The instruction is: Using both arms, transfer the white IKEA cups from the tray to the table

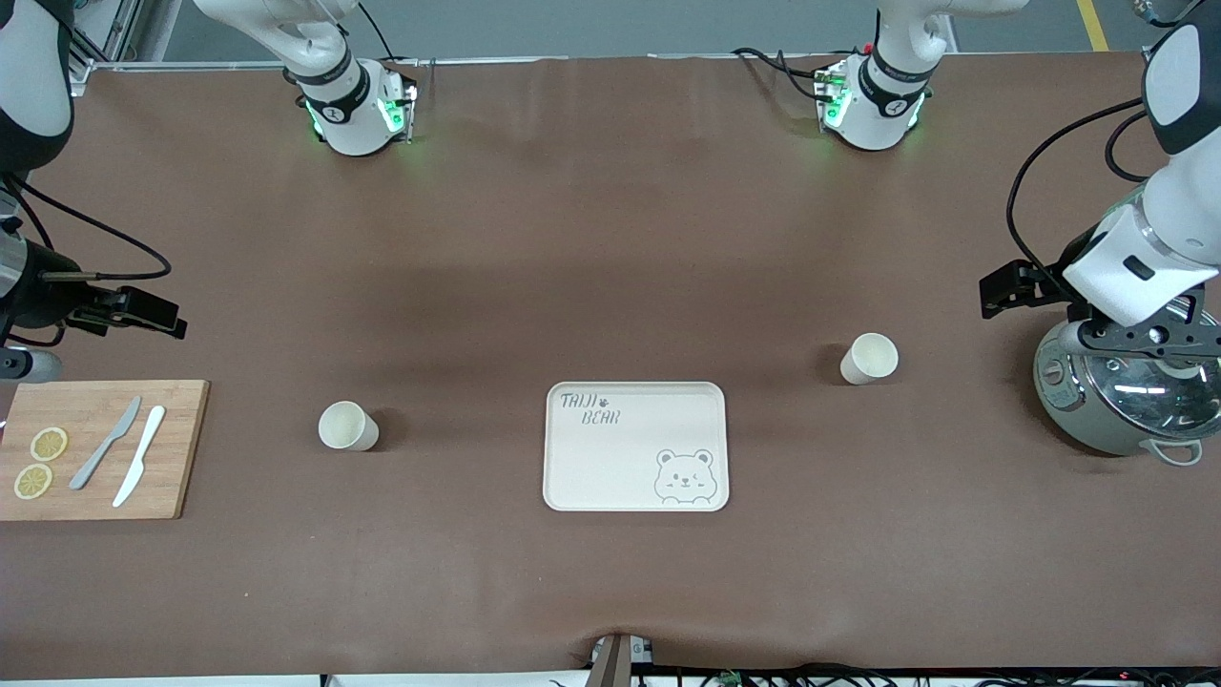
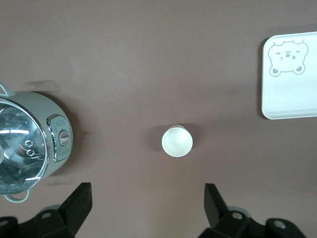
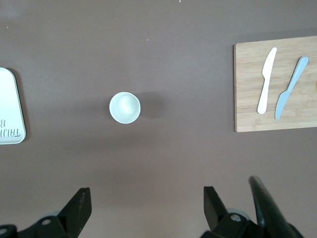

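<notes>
Two white cups stand upright on the brown table, one on each side of the bear-printed tray (image 1: 620, 468). One cup (image 1: 348, 426) is toward the right arm's end and shows in the right wrist view (image 3: 125, 107). The other cup (image 1: 869, 359) is toward the left arm's end and shows in the left wrist view (image 2: 176, 141). My left gripper (image 2: 146, 191) is open and empty, up in the air over the pot's edge, apart from its cup. My right gripper (image 3: 146, 193) is open and empty, held high over the table beside the cutting board, apart from its cup.
A grey-green pot (image 1: 1116, 410) with a glass lid stands at the left arm's end. A wooden cutting board (image 1: 176, 458) at the right arm's end carries a grey knife (image 1: 105, 444), a white knife (image 1: 139, 455) and two lemon slices (image 1: 48, 444).
</notes>
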